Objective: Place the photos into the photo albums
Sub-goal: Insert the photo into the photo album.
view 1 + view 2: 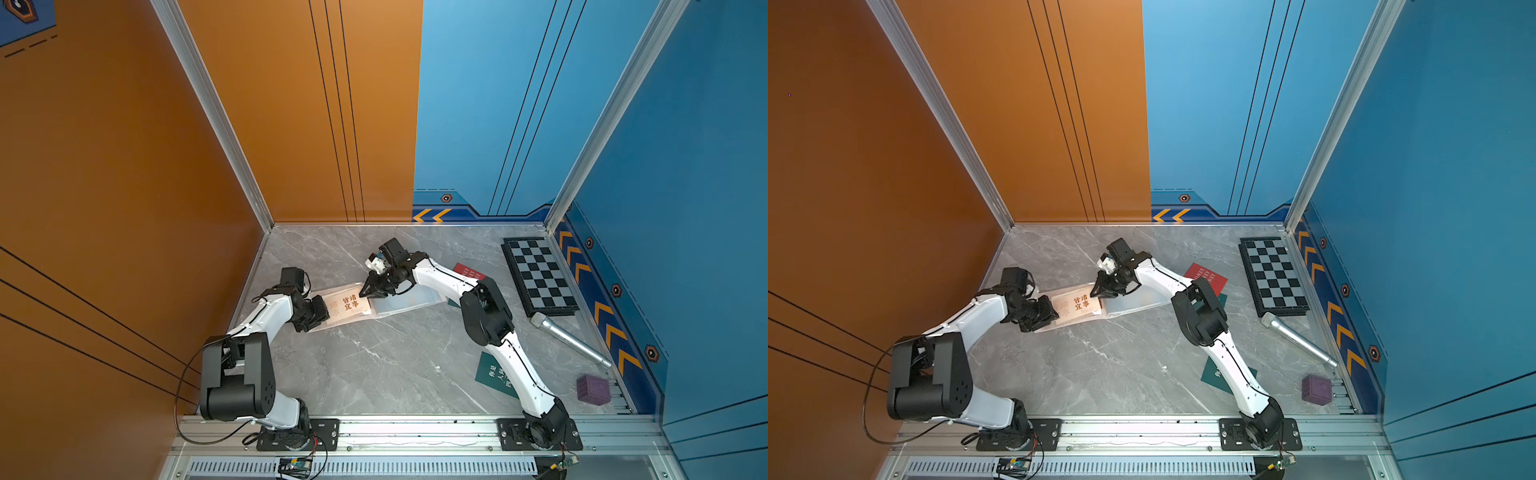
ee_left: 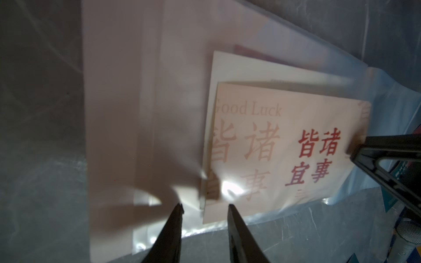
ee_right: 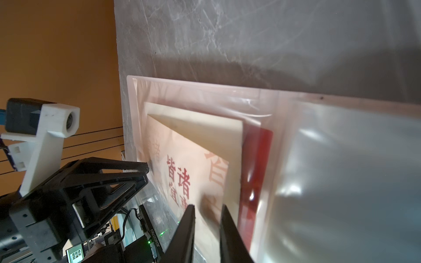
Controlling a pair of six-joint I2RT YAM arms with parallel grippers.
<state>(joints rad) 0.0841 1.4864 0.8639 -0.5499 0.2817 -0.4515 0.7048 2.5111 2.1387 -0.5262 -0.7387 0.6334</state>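
Note:
The photo album [image 1: 415, 301] [image 1: 1142, 300] lies open on the table, its clear sleeve pages spread out. A cream photo [image 1: 348, 305] [image 2: 284, 148] [image 3: 193, 159] with red characters sits partly inside a sleeve, over another cream card. A red photo [image 3: 257, 170] shows deeper in the album. My right gripper [image 1: 362, 294] [image 3: 207, 207] is at the cream photo's right edge, jaws slightly apart above it. My left gripper [image 1: 321, 311] [image 2: 205, 206] is partly shut at the album's left end, its tips on the wrinkled sleeve. A red MONEY photo [image 1: 467, 272] and a dark green photo [image 1: 494, 374] lie on the table, partly hidden by my right arm.
A black-and-white checkerboard [image 1: 538, 276] lies at the back right. A silver microphone [image 1: 569, 338] and a purple cube [image 1: 593, 388] lie along the right wall. The orange wall stands close behind my left arm.

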